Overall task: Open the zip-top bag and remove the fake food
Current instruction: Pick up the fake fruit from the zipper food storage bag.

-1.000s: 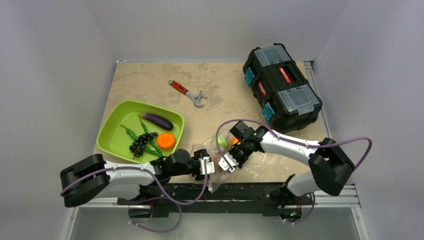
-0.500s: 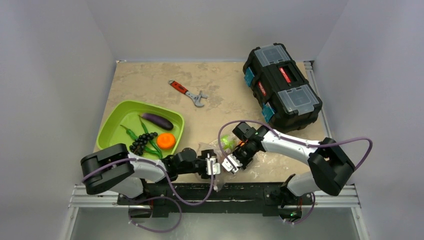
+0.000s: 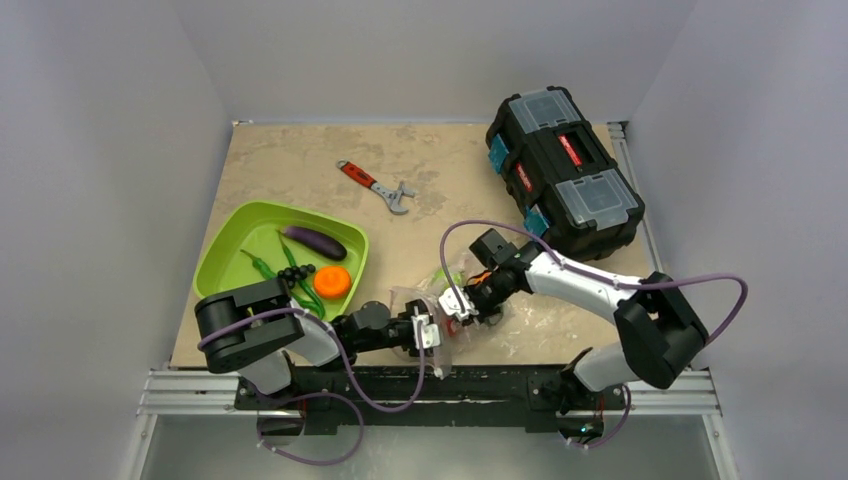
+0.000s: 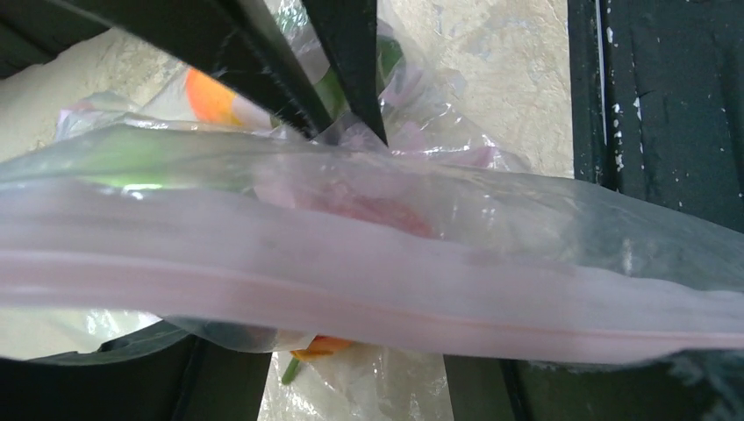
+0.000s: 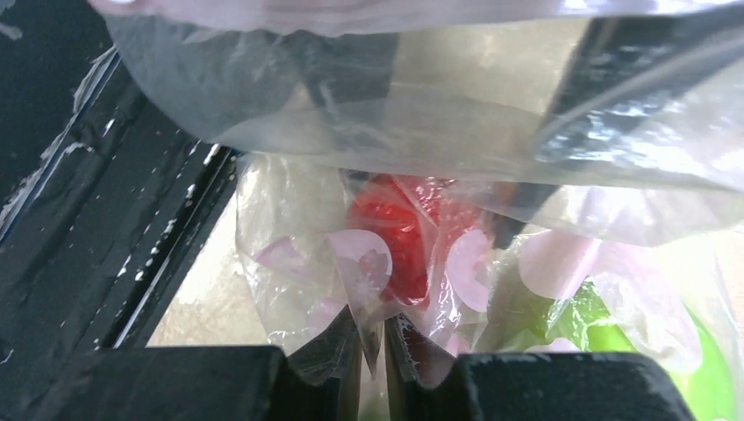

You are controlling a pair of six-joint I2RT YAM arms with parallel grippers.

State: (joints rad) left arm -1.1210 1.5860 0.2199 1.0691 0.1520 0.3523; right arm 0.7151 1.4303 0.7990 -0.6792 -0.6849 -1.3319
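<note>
Clear crinkled film of the zip-top bag (image 3: 412, 297) lies bunched at the near edge of the table (image 3: 300, 160), a little right of centre, with one fold hanging over the black rail (image 3: 500, 383) in front. Along that edge the left gripper (image 3: 428, 334) lies low and points right, its jaws standing wide; in its wrist view the bag's pink zip strip (image 4: 368, 303) runs straight across the gap between them, and I cannot tell whether they press on it. Just beyond, the right gripper (image 3: 460, 304) comes in from the right onto the bag, its jaws narrow with a fold of the film loose between their tips. Some fake food (image 5: 395, 232) sits inside the bag: a red piece close to the right tool, something green (image 5: 605, 333) beside it, and an orange bit (image 4: 211, 95) showing through the plastic. Farther back on the left, a green tray (image 3: 225, 255) holds a purple eggplant (image 3: 313, 241), an orange round fruit (image 3: 332, 282) and slim green pods (image 3: 260, 265). Beyond the tray a red-handled wrench (image 3: 375, 187) lies on the bare table, and a black toolbox (image 3: 563, 175) stands at the far right
</note>
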